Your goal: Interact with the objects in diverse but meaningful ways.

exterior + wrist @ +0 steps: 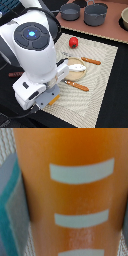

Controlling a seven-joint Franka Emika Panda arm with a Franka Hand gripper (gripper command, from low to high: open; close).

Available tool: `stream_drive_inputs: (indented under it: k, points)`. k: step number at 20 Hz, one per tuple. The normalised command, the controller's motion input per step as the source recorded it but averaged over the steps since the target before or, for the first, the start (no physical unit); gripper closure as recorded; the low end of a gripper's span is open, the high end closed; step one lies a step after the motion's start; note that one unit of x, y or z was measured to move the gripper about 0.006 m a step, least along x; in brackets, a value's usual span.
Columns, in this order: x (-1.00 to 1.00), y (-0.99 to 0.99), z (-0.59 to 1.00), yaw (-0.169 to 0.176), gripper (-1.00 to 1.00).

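- The arm [32, 47] hides the mat's [100, 75] seven-o'clock side; the pincer [50, 97] is low there.
- The wrist view is filled by the loaf [70, 193], a grey-teal pad [10, 203] beside it; a pinch seems under way, but jaw state cannot be told.
- Two pots [95, 14] at twelve o'clock; contents unclear.
- The plate [75, 70] holds the fish [76, 65].
- The tomato [73, 42] and the sausage [15, 74] look untouched.

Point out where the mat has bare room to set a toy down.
Bare mat lies toward the exterior view's right, beyond the fork and knife. Crowded: around the plate holding the white fish, and under the arm, where the gripper hides the mat.
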Motion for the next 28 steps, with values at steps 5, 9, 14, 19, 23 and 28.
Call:
stream_drive_inputs:
  k: [5, 9, 14, 19, 23, 28]
  points:
    - [-0.14, 0.41, 1.0, -0.018, 1.0]
    - [0.06, 0.74, 1.0, 0.0, 1.0]
    - [0.45, 0.86, 1.0, 0.006, 1.0]
    - [0.51, 0.9, 0.94, 0.005, 1.0]
    - [0.44, 0.93, 0.77, 0.0, 1.0]
    - [0.27, 0.97, 0.58, 0.002, 1.0]
